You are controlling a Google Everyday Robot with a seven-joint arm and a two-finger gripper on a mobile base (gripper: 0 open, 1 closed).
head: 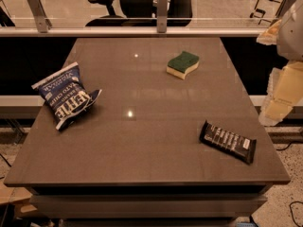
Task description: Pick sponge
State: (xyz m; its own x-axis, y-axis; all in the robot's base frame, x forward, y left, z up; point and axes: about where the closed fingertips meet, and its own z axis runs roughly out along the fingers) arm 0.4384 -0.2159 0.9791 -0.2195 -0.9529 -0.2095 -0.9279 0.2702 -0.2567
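The sponge (182, 64) lies on the far right part of the brown table (142, 141). It is a small wavy-edged block with a dark green top over a pale yellow base. My gripper (276, 109) hangs at the right edge of the view, beyond the table's right side. It is pale and partly cut off by the frame. It is well to the right of the sponge, nearer to me, and touches nothing.
A blue chip bag (65, 95) lies at the table's left. A black snack bar (227, 141) lies at the front right. A glass railing (142, 31) runs behind the table, with office chairs (137, 4) beyond it.
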